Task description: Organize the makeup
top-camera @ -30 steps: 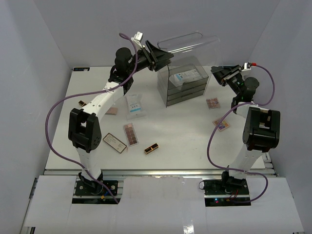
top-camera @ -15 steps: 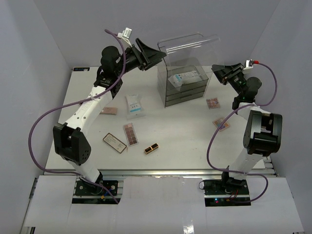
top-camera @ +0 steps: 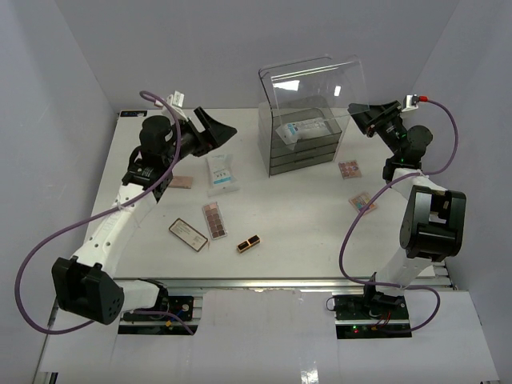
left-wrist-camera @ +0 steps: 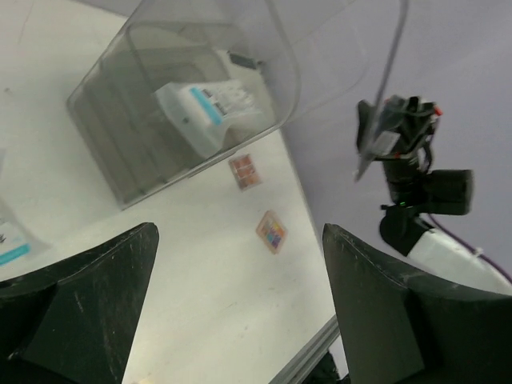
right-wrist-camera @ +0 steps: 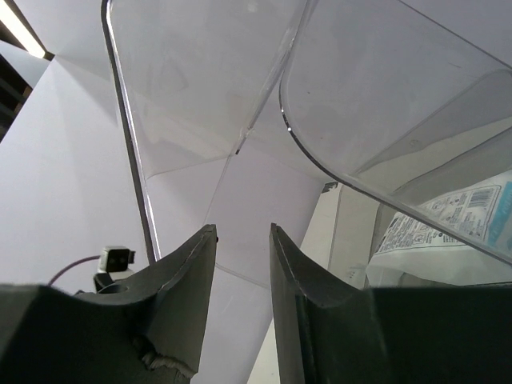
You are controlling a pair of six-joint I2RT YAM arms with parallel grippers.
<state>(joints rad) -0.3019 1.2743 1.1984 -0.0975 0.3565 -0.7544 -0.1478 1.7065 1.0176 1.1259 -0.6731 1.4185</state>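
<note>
The clear acrylic drawer box stands at the back with its lid raised. One white-blue sachet lies in its top; it also shows in the left wrist view. A second sachet lies on the table. A brown palette, a pale palette, a small pink one and the black-gold lipstick lie front left. A pink palette and a multicoloured palette lie on the right. My left gripper is open and empty, left of the box. My right gripper sits at the lid's right edge, jaws slightly apart, with nothing between them.
The table's right edge runs close to the multicoloured palette and pink palette. Grey walls enclose the table on three sides. The right arm stands beyond the box in the left wrist view.
My left gripper has drawn back from the lid, moving left and down. The lid has shifted only slightly and is still tilted up over the box. The right gripper has shifted slightly toward it.
</note>
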